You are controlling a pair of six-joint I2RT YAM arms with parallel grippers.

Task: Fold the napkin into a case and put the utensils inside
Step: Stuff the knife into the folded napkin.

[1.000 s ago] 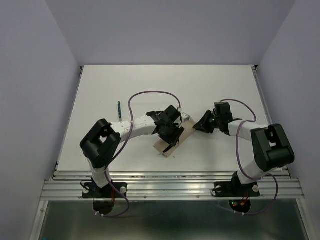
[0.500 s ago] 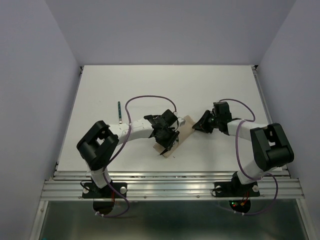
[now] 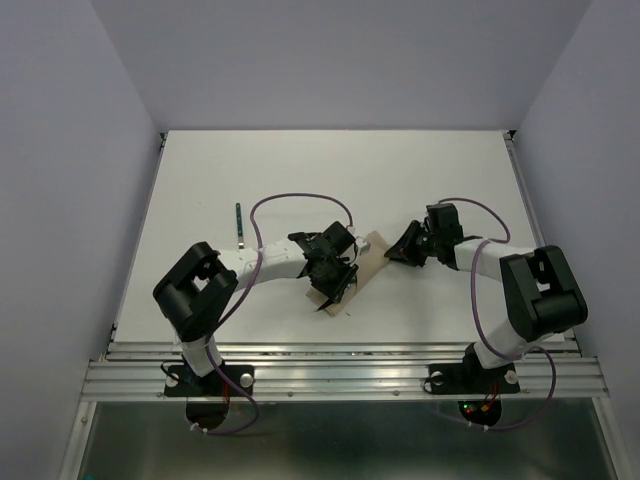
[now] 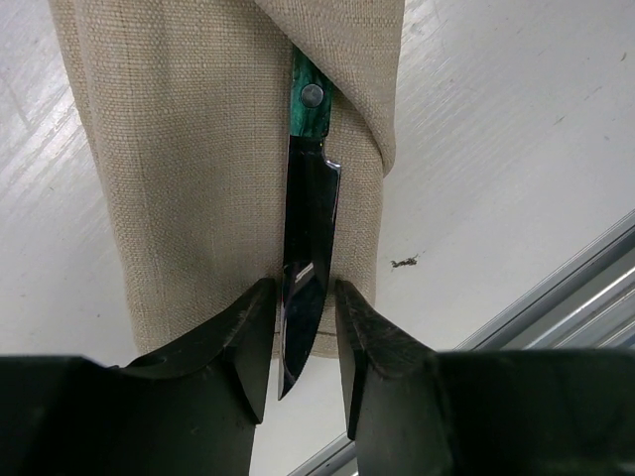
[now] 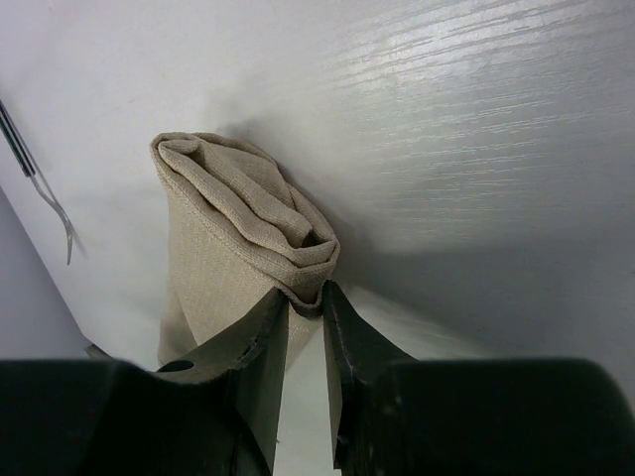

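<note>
**Guarding against a slipped blade and a dragged case**

Your case [image 4: 198,149] lies flat on the tabletop [image 3: 400,170] between the two arms. The knife [image 4: 306,228] is tucked under its diagonal fold, green handle inside and blade sticking out at the near end. Your left pincer [image 4: 303,327] straddles that bare blade, fingers just beside its edges; you cannot tell whether they bite yet. Your right pincer [image 5: 306,297] is clenched on the rolled far end of the case.

The blade is thin and slick, so a grip taken this near the tip could let it twist or pop free. Pushing it deeper could wrinkle the cloth or open the fold if the right hold slackens. Pulling instead would draw the knife back out. The fork [image 5: 45,188] lies well apart on the tabletop, not yet inside.

Against a second ago, your left arm has drawn back toward the near end, uncovering more of the case. Your right arm has hardly moved.
</note>
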